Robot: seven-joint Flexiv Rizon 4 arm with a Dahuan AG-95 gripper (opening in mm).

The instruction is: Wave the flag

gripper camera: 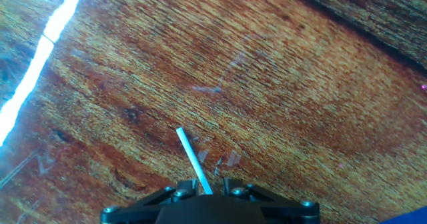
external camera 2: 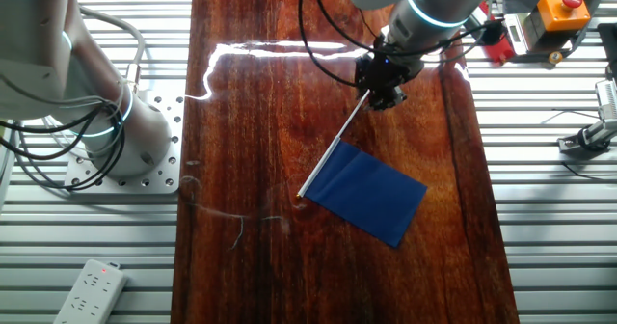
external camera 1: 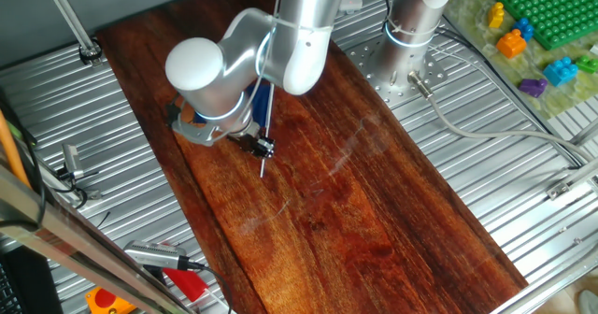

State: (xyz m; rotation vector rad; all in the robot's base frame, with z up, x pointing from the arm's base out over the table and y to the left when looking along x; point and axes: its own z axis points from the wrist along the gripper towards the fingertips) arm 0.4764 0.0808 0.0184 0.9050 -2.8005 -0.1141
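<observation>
The flag lies on the wooden board [external camera 1: 374, 202], held by its thin white stick [external camera 2: 333, 150]. Its dark blue cloth [external camera 2: 371, 197] lies flat on the board in the other fixed view; in one fixed view only a strip of the cloth [external camera 1: 264, 104] shows behind the arm. My gripper [external camera 2: 386, 91] is shut on the stick near its bare end. That short end [external camera 1: 263, 167] pokes out below the gripper [external camera 1: 259, 147] toward the board. In the hand view the stick [gripper camera: 192, 156] runs out between the fingers of the gripper [gripper camera: 208, 184], above the wood.
A second arm's base [external camera 1: 409, 35] is bolted at the board's far side; it also shows in the other fixed view [external camera 2: 106, 121]. Toy bricks [external camera 1: 523, 38] lie beside a green plate. An orange box with a red button [external camera 2: 559, 11], a power strip [external camera 2: 92, 285] and tools [external camera 1: 173, 267] lie on the metal slats.
</observation>
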